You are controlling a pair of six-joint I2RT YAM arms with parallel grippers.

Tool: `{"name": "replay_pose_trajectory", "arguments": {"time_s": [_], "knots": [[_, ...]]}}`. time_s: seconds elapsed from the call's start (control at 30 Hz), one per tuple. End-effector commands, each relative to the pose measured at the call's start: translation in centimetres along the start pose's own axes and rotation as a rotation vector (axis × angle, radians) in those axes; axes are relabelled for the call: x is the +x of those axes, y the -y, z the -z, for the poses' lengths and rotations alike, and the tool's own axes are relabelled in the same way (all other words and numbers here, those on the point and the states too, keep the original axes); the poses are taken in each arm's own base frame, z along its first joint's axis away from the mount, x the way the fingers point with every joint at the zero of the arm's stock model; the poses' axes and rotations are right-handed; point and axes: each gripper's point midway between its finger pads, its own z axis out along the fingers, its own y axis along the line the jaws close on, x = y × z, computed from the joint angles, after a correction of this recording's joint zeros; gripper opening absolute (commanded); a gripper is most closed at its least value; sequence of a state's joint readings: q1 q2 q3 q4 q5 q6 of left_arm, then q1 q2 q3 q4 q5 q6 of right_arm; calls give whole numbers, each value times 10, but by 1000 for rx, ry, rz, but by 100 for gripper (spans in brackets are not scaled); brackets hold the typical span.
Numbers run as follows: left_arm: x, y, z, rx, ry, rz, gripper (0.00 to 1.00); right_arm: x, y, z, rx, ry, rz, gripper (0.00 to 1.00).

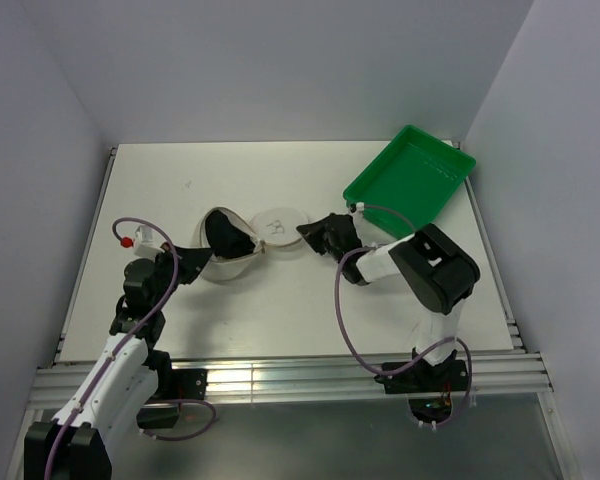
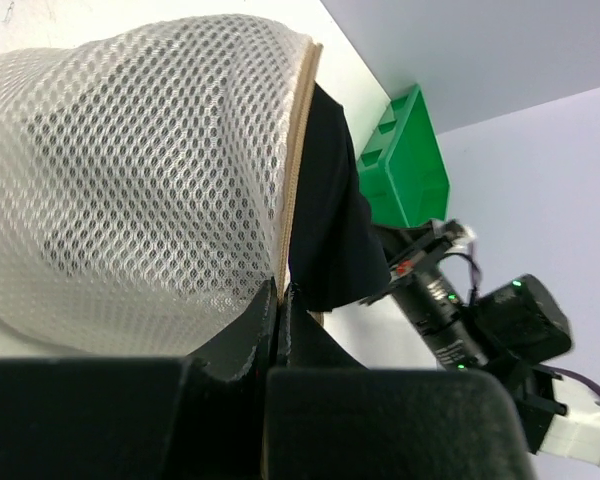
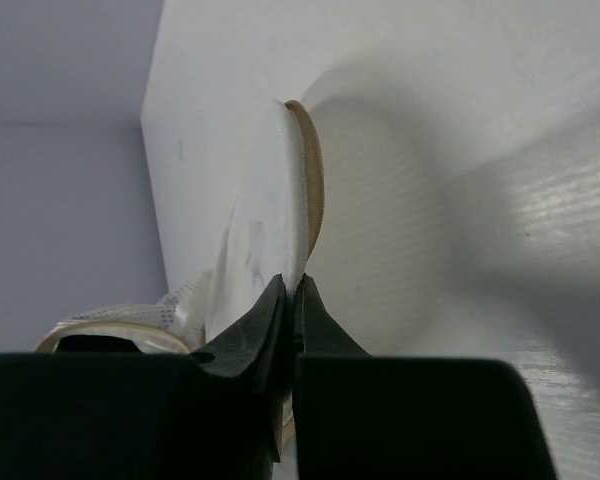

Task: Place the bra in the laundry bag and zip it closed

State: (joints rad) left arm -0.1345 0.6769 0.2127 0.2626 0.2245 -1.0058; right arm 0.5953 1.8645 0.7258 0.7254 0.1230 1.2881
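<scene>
This was a robot lab cell. A plain white surface stood boxed in by bare pale walls on three sides. A left arm and a right arm were bolted to an aluminium rail at its near edge, purple cables looping loose off them. A green plastic tray sat at the far right corner, and the wrist views showed the same white top and blank wall

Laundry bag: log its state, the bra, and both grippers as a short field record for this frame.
laundry bag: unzipped, lid folded open to the right
bra: inside the mesh body, showing at the opening
left gripper: shut on the bag's tan rim
right gripper: shut on the lid's edge
green tray: far right, apart from the bag
</scene>
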Motion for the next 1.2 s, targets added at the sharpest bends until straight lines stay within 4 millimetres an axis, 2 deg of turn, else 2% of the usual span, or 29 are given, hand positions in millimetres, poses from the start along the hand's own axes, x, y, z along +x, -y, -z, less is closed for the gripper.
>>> {"name": "replay_pose_trajectory", "arguments": {"time_s": [0.0, 0.03, 0.07, 0.1, 0.13, 0.17, 0.2, 0.23, 0.27, 0.4, 0.43, 0.5, 0.57, 0.67, 0.7, 0.77, 0.83, 0.9, 0.93, 0.97, 1.0, 1.03, 1.07, 1.1, 1.13, 1.17], "knots": [[-13, 26, -2, 72, 15, -53, 0, -45, -79, 34, -197, 229, 108, 0], [-16, 32, -2, 88, 22, -56, 0, -49, -77, 41, -159, 268, 249, 0], [-18, 35, -3, 97, 23, -56, 0, -54, -87, 52, -155, 309, 315, 0], [-18, 39, -3, 108, 20, -54, 0, -73, -109, 75, -162, 409, 351, 0], [-22, 47, -4, 125, 21, -51, 0, -66, -120, 88, -168, 422, 407, 0], [-19, 55, -3, 153, -7, -40, 0, -69, -127, 101, -158, 448, 527, 0], [-20, 63, -1, 178, -16, -46, 0, -81, -145, 125, -170, 522, 547, 0], [-24, 75, 1, 205, -14, -57, 0, -69, -150, 137, -164, 526, 654, 0], [-25, 69, 0, 170, -13, -73, 0, -70, -159, 149, -180, 546, 680, 0], [-25, 67, -3, 156, -21, -82, 0, -66, -142, 152, -75, 536, 802, 0], [-23, 70, -4, 171, -30, -81, 0, -73, -133, 155, -20, 568, 848, 0], [-17, 69, -11, 155, -58, -94, 0, -77, -135, 167, -7, 588, 873, 0], [-17, 80, -15, 176, -63, -112, 0, -79, -138, 176, -2, 581, 932, 0], [-11, 91, -24, 205, -85, -121, 0, -72, -147, 191, 2, 586, 1016, 0], [-4, 91, -28, 206, -109, -122, 0, -61, -151, 197, -11, 577, 1043, 0], [-2, 94, -31, 217, -112, -124, 0, -52, -157, 204, 1, 574, 1135, 0], [3, 93, -34, 222, -124, -118, 0, -28, -165, 208, -31, 512, 1253, 0], [7, 90, -35, 222, -130, -118, 0, 7, -167, 199, -55, 425, 1363, 1], [8, 91, -35, 229, -130, -130, 0, 15, -183, 201, -73, 409, 1396, 1], [7, 89, -35, 221, -124, -129, 0, 36, -179, 184, -55, 362, 1461, 3], [9, 84, -34, 214, -123, -130, 0, 48, -209, 184, -98, 363, 1427, 4], [9, 82, -34, 211, -116, -138, 0, 59, -209, 176, -70, 316, 1459, 7], [9, 79, -35, 206, -110, -133, 0, 84, -196, 150, -13, 251, 1508, 13], [13, 75, -35, 198, -117, -128, 0, 90, -238, 151, -49, 264, 1386, 22], [15, 74, -35, 204, -122, -135, 0, 111, -206, 126, 53, 167, 1494, 53], [15, 73, -36, 207, -120, -140, 0, 114, -211, 124, 79, 153, 1484, 65]]}}
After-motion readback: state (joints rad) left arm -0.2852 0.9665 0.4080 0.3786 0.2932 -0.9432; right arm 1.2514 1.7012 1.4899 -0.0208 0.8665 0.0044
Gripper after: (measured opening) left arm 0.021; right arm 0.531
